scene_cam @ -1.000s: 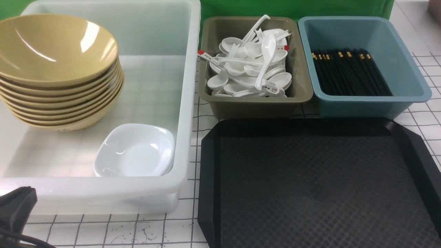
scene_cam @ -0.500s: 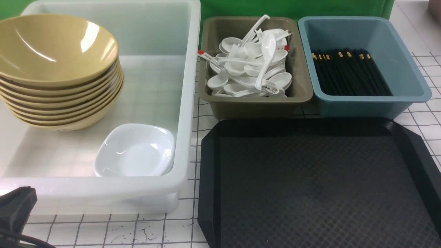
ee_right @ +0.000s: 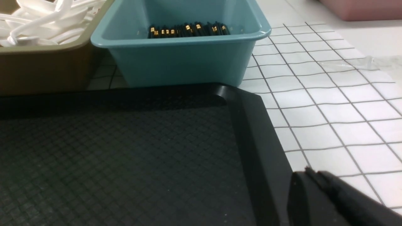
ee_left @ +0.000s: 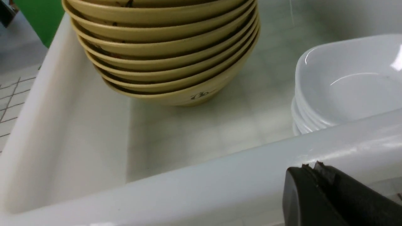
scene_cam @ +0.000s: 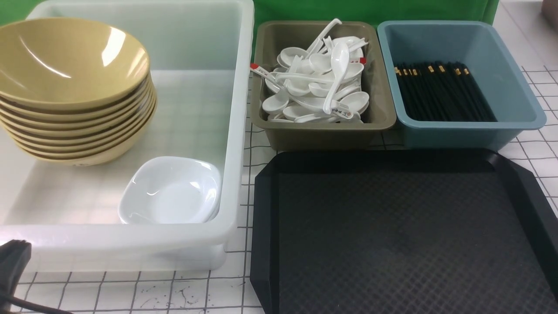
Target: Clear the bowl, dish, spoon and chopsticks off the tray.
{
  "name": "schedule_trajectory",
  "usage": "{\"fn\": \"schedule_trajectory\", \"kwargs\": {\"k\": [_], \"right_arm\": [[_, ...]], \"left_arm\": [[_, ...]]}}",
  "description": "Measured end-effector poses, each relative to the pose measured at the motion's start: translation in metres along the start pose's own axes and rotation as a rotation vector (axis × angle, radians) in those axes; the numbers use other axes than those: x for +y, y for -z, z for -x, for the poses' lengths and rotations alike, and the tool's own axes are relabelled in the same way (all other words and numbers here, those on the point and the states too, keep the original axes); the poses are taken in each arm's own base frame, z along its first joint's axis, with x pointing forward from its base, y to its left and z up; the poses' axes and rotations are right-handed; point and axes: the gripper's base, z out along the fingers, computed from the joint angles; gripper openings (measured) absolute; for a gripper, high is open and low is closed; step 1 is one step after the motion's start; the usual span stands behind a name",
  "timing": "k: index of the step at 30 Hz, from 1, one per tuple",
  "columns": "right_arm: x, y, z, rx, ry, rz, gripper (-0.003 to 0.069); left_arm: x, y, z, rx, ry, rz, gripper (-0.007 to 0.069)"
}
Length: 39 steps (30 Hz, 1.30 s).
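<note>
The black tray (scene_cam: 392, 226) lies at the front right with nothing on its cross-hatched surface (ee_right: 125, 150). Several yellow bowls (scene_cam: 65, 61) are stacked in the white tub (scene_cam: 237, 131), beside a small stack of white dishes (scene_cam: 172, 192). White spoons (scene_cam: 338, 65) are piled in the olive bin (scene_cam: 318, 135). Black chopsticks (scene_cam: 440, 91) lie in the blue bin (scene_cam: 514, 87). My left gripper (ee_left: 312, 166) is shut and holds nothing, just outside the tub's near wall (ee_left: 188, 185). My right gripper (ee_right: 311, 172) is shut and holds nothing, at the tray's right rim.
The tub, olive bin and blue bin stand in a row behind and left of the tray on a white gridded tabletop (scene_cam: 187, 292). A green backdrop (scene_cam: 370, 8) rises behind the bins. My left gripper (scene_cam: 13, 257) shows at the front view's bottom left corner.
My left gripper has drawn back and lower toward the bottom left corner of the front view. Nothing else has moved.
</note>
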Motion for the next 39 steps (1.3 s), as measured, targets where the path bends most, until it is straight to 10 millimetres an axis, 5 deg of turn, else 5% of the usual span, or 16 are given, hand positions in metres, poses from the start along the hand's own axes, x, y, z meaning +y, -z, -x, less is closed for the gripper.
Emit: {"fn": "schedule_trajectory", "kwargs": {"k": [7, 16, 32, 39], "right_arm": [[0.000, 0.000, 0.000, 0.000, 0.000, 0.000, 0.0048], [0.000, 0.000, 0.000, 0.000, 0.000, -0.001, 0.0048], [0.000, 0.000, 0.000, 0.000, 0.000, -0.001, 0.0055], [0.000, 0.000, 0.000, 0.000, 0.000, -0.001, 0.0062]], "left_arm": [[-0.003, -0.002, 0.009, -0.178, 0.141, -0.020, -0.0013], [-0.009, -0.007, -0.012, -0.373, 0.302, -0.002, -0.0013], [-0.012, -0.001, -0.054, -0.151, 0.399, 0.114, -0.0013], [-0.013, -0.001, -0.057, -0.112, 0.350, 0.112, -0.0013]]}}
